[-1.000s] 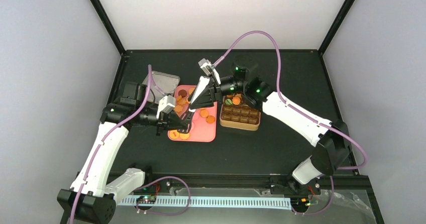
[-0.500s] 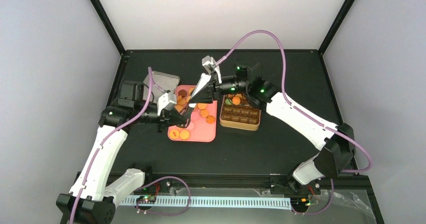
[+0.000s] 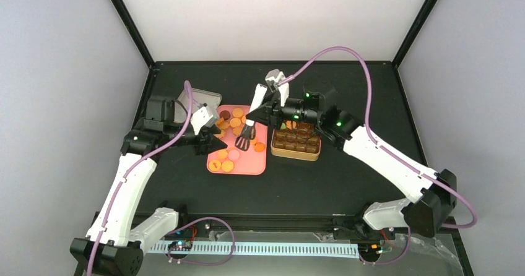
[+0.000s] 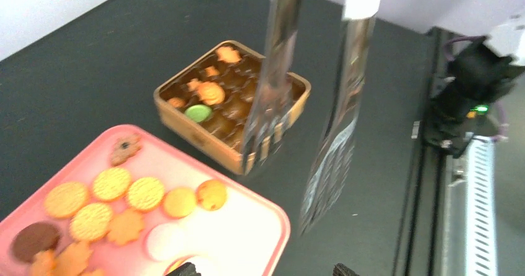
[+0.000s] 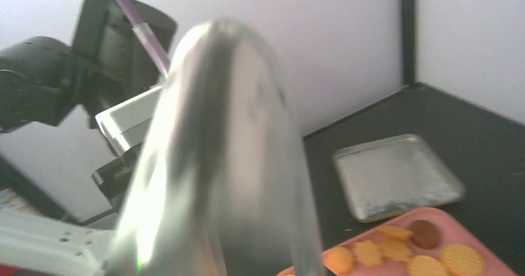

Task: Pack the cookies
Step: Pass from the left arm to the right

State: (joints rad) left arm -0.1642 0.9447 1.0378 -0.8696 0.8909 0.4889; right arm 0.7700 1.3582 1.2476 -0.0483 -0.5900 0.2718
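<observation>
Over the pink tray (image 3: 260,168) the right fingers (image 3: 260,111) are clamped on metal tongs (image 3: 246,135), tips hanging high above the loose cookies (image 3: 234,122). The left fingers (image 3: 210,142) stand apart and empty at the tray's left edge. Most cookies lie on the tray and few in the gold tin (image 3: 296,155) beside it, so the step is judged a tong pick-up; next, lower the tips astride one cookie, squeeze, and carry it to a vacant cup.

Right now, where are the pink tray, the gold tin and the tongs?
pink tray (image 3: 252,163): top view, bare near corner.
gold tin (image 4: 198,133): left wrist view, front wall.
tongs (image 4: 275,90): left wrist view, left blade.
</observation>
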